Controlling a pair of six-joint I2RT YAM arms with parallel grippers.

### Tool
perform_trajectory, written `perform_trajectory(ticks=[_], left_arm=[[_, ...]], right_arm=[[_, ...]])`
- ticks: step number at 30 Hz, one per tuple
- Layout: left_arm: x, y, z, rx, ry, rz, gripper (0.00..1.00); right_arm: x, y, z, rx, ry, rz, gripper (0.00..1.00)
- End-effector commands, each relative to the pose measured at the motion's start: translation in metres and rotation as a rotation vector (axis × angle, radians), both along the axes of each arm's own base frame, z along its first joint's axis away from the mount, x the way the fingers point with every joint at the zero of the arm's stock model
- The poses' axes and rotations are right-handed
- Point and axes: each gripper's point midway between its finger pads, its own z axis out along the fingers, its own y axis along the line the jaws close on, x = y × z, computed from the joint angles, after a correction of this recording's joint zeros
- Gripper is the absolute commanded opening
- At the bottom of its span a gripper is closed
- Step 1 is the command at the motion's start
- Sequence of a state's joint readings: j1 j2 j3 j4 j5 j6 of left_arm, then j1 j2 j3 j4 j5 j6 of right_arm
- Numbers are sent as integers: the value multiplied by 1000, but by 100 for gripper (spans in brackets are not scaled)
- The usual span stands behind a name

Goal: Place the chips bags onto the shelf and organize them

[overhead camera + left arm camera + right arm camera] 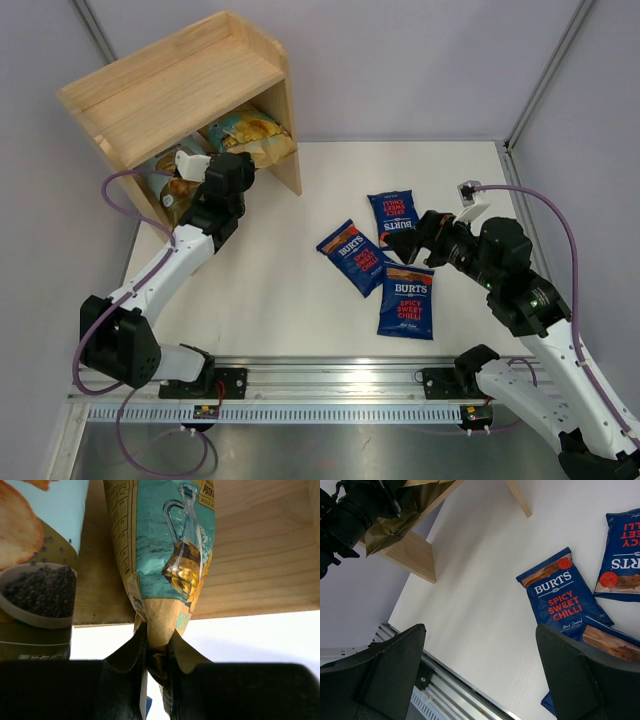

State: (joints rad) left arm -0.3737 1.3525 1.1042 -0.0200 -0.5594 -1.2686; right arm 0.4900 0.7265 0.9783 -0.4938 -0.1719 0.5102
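Though the top view hides it, left tool [158, 647] pinches tan bag [167, 555].

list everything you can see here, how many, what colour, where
shelf: 1, light wood, far left corner of the table
teal-and-tan bag: 1, shelf's lower tier, near end overhanging the edge
pale blue-olive bag: 1, lower tier, beside it
Burts bags: 3, dark blue, flat on the table, centre-right
table: 1, white
left gripper: black, shut on the teal-and-tan bag's near end
right gripper: black, open, above the table by the Burts bags
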Motion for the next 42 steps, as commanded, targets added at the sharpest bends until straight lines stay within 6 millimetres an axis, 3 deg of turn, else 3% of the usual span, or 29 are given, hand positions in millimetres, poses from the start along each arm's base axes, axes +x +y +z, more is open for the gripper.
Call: perform_trajectory(ticks=[1, 4, 9, 25, 33, 39, 42], left_arm=[[3, 5, -29, 46, 108, 19, 10], [-4, 13, -38, 91, 158, 41, 23], [-12, 16, -28, 106, 141, 46, 42], [-34, 17, 22, 163, 62, 24, 77], [-38, 4, 45, 175, 5, -57, 97], [-67, -5, 73, 234, -55, -132, 99], [-90, -24, 87, 302, -82, -210, 99]], right_arm=[[0, 5, 7, 27, -29, 22, 99], [-1, 4, 5, 25, -25, 21, 99], [-4, 1, 10, 26, -36, 17, 99], [-8, -3, 8, 11, -30, 10, 99], [12, 5, -20, -43, 30, 7, 99], [37, 8, -54, -160, 103, -18, 99], [49, 5, -72, -208, 143, -52, 99]])
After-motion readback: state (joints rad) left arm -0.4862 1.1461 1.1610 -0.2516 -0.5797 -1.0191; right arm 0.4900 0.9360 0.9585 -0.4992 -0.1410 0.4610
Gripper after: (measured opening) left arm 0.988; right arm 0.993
